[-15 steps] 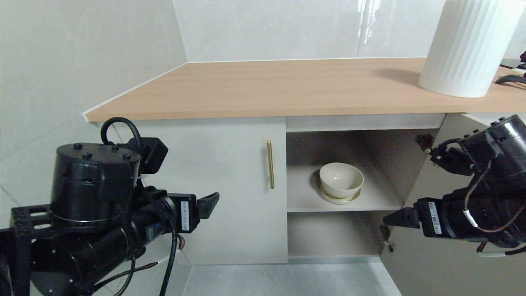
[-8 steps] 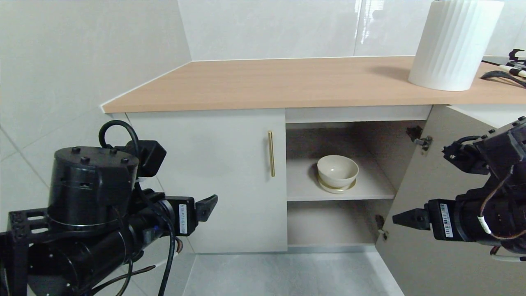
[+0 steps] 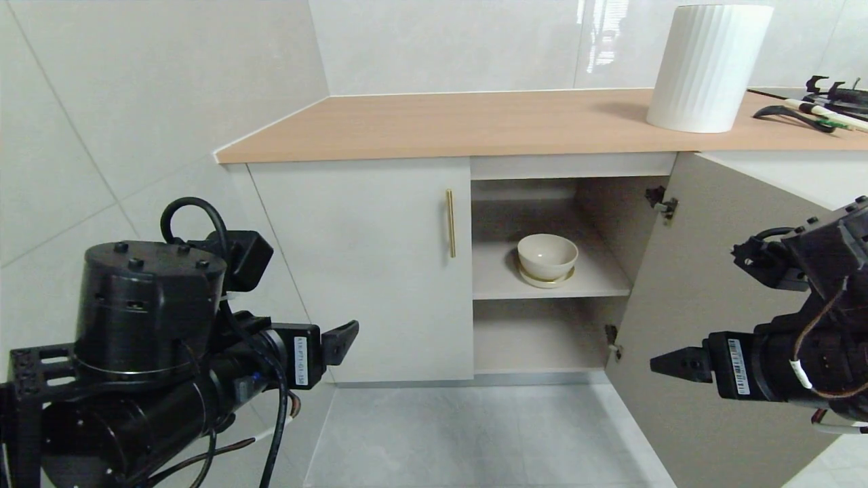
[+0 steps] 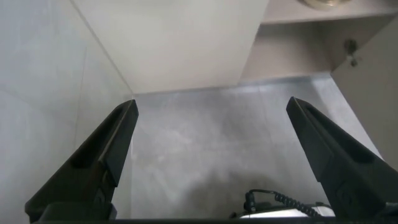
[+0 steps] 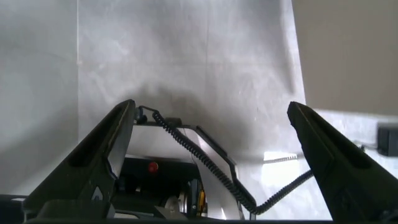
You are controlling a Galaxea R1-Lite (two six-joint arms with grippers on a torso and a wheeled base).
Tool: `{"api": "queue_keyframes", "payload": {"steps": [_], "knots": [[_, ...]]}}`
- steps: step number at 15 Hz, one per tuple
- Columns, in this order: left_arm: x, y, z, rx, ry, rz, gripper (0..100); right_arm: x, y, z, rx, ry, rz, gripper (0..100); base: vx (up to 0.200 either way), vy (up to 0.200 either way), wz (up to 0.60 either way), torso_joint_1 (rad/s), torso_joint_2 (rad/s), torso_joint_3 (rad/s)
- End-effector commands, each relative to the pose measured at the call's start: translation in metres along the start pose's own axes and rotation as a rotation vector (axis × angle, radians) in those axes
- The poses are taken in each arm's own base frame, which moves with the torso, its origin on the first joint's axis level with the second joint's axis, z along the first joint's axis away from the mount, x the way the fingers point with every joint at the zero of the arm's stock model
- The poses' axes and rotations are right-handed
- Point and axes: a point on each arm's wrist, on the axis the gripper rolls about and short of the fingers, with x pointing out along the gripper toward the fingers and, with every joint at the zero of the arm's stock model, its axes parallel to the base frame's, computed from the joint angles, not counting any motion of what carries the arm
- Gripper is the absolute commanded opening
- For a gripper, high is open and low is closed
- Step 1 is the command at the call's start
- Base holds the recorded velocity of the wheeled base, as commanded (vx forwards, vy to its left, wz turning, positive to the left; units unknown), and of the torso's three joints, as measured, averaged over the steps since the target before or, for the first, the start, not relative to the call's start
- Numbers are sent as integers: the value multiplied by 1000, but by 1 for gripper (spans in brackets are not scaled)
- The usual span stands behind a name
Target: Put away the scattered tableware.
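At left, our left claw (image 4: 211, 106), prongs apart, empty; centre, bowl (image 3: 547, 255) on saucer (image 3: 544, 280) upon the upper cupboard shelf (image 3: 593, 285), door (image 3: 685, 291) open, which we judge stowed; right claw (image 5: 210, 106), prongs apart, empty; far right, utensils (image 3: 790, 112) on the desk (image 3: 441, 125), by our reckoning yet to stow.

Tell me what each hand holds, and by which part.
Nothing. The left hand and right hand are both open and empty; the bowl stands in the cupboard.

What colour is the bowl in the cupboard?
The bowl is a creamy off-white, sitting on a matching saucer. The head view shows it best.
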Motion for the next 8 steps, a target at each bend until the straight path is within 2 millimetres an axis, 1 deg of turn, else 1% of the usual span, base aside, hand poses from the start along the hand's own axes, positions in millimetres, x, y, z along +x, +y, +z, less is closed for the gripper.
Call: {"api": "queue_keyframes", "payload": {"steps": [1, 8], "knots": [[1, 0, 0, 2, 2, 1, 100, 1, 1, 0, -1, 3, -1, 100, -200, 0, 0, 2, 2, 2], [1, 0, 0, 4, 3, 1, 100, 6, 2, -3, -14, 25, -7, 100, 0, 0, 0, 0, 0, 0]]}}
